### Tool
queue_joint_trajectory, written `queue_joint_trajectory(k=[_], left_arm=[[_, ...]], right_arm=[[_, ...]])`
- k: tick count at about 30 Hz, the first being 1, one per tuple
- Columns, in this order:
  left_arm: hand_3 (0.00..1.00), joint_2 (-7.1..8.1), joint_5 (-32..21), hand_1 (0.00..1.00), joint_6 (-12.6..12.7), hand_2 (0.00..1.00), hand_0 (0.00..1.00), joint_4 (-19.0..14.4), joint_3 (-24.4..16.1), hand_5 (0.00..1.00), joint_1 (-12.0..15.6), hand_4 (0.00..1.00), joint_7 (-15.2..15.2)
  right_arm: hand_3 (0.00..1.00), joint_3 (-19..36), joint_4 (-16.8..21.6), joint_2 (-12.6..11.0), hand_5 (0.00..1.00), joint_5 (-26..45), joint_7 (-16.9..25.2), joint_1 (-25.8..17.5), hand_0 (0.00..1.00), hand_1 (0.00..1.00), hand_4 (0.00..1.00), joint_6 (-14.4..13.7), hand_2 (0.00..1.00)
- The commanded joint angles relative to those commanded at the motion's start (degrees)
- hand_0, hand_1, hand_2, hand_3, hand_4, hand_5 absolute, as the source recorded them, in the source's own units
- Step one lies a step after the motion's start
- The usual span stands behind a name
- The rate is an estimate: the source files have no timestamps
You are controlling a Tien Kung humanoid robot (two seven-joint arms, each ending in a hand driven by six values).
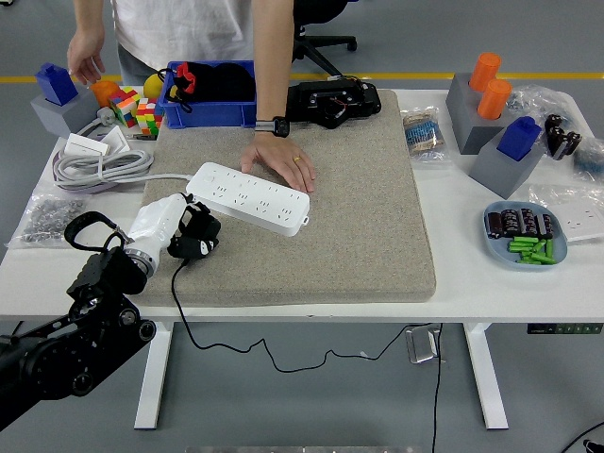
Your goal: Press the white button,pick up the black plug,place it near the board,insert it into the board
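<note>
A white power strip point(253, 197) lies slanted on the grey felt mat point(359, 208). A person's hand point(280, 161) rests flat on the mat at the strip's far edge, touching it. My left hand point(179, 229), white with black fingers, sits at the mat's left edge just below the strip's left end. Its fingers are curled around the black plug point(195, 240), whose black cable point(189, 321) drops over the table's front edge. The plug is close to the strip but apart from it. My right hand is out of the picture.
A blue bin point(209, 94), colour cubes point(134, 110) and a coiled grey cable point(94, 168) stand at the back left. A black device point(330, 100) lies at the mat's far edge. Grey blocks point(491, 132) and a blue dish point(524, 236) of small parts stand on the right.
</note>
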Motion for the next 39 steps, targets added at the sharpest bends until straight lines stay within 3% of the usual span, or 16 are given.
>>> queue_joint_trajectory(k=[12, 20, 29, 39], left_arm=[[0.353, -0.17, -0.30, 0.198, 1.05, 0.227, 0.262, -0.81, -0.55, 0.002, -0.37, 0.431, -0.90], [0.354, -0.64, 0.67, 0.200, 1.38, 0.224, 0.280, -1.82, -2.12, 0.002, -3.78, 0.454, -0.67], [0.355, -2.89, -0.52, 0.203, 2.31, 0.224, 0.282, 3.14, 0.15, 0.002, -9.15, 0.457, -1.99], [0.357, -5.40, -2.17, 0.208, 2.96, 0.226, 0.293, 9.73, 3.52, 0.002, -12.71, 0.461, -3.08]], right_arm=[[0.608, -0.15, 0.02, 0.06, 0.420, 0.25, 0.35, -0.02, 0.766, 0.643, 0.664, -0.22, 0.628], [0.608, -0.25, -0.05, -0.01, 0.418, 0.30, 0.40, -0.04, 0.765, 0.642, 0.663, -0.30, 0.626], [0.606, -0.43, -0.03, 0.02, 0.423, 0.59, 0.42, -0.03, 0.765, 0.641, 0.672, -0.31, 0.626], [0.606, -0.86, -0.05, 0.08, 0.414, 0.79, 0.41, -0.13, 0.765, 0.641, 0.657, -0.31, 0.623]])
